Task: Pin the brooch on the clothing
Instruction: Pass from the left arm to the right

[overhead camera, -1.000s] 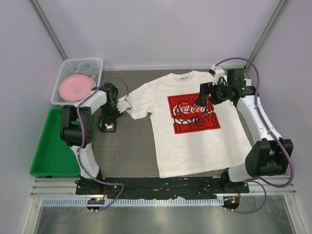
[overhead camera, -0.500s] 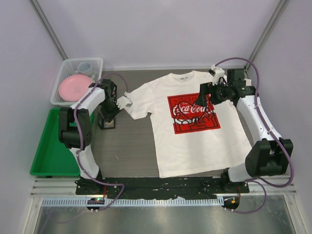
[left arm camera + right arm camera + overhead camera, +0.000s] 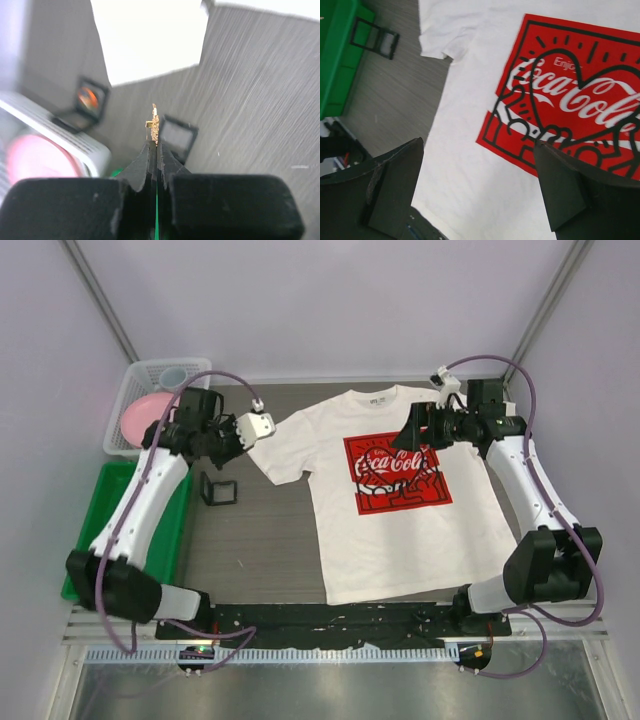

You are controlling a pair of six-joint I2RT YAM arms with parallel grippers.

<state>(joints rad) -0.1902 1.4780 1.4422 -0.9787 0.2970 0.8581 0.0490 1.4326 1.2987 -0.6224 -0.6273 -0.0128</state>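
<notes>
brooch (image 3: 154,125), a small gold-coloured piece, sits pinched at the very tips of the left claw (image 3: 154,145), whose jaws are pressed together on it. it stands clear of the table and pokes straight out past the fingertips, its long axis in line with the fingers. seen edge-on, its clasp and pin cannot be made out.

the white t-shirt (image 3: 400,540) lies flat on the dark table to the right of that claw, collar at the far side and hem toward the arm bases. its nearest part is the sleeve (image 3: 285,455), just beside the left claw. the red print (image 3: 398,472) lies further right, at mid-chest.

the right claw (image 3: 477,150) hangs over that print with its jaws spread wide and nothing between them, apart from the cloth.

a small black frame (image 3: 219,488) rests on the table below the left claw, beside the green tray (image 3: 100,540).

the left arm alone carries the brooch, so any pinning likely turns on a rightward reach from sleeve to chest, with the right claw coming to take the brooch from the left.
</notes>
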